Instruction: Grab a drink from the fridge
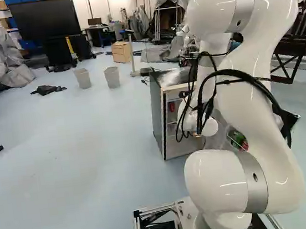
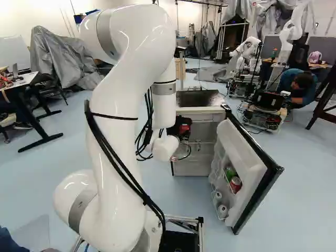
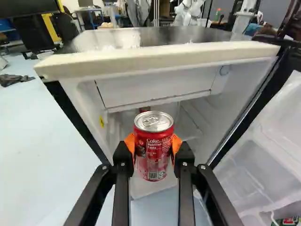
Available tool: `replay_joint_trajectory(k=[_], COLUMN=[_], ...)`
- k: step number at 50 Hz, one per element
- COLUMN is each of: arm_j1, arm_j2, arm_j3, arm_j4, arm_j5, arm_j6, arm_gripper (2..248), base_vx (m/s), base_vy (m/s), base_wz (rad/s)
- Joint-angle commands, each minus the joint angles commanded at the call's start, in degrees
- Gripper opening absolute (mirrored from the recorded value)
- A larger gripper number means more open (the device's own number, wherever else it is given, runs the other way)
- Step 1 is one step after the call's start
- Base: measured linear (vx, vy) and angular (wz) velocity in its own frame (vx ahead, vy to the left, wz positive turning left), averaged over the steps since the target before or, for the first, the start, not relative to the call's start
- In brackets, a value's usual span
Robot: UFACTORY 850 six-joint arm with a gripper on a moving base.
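My gripper (image 2: 180, 125) shows as a dark shape at the open front of the small fridge (image 2: 199, 110) in the right base view. The wrist view has the gripper (image 3: 153, 143) shut on a red drink can (image 3: 154, 146), an orange pad pressing each side. The can is upright, its silver top uncovered, in front of the cavity of the fridge (image 3: 160, 61). Behind its top, a bit of another red thing (image 3: 144, 109) shows inside. In the right base view, the open door (image 2: 252, 157) holds a green can (image 2: 230, 172), a red can (image 2: 235, 184) and pale cans (image 2: 222, 211).
The fridge door swings out to the right of the cavity. Two bins (image 1: 112, 77), a wooden drawer unit (image 1: 122, 52) and a large screen (image 1: 46, 18) stand farther off. Another robot (image 2: 249, 50) and a crouching person are at the back right. A desk (image 2: 26, 86) stands left.
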Motion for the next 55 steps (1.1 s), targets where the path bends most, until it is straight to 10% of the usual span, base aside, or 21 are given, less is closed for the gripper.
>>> replay_joint_trajectory(k=[55], arm_j1=[-0.02], arm_j2=[9.84], arm_j3=[2.79], arm_j4=[0.00], arm_j5=[5.57], arm_j6=[0.00], arm_gripper=[95], base_vx=[0.000], base_vy=[0.000], base_wz=[0.000])
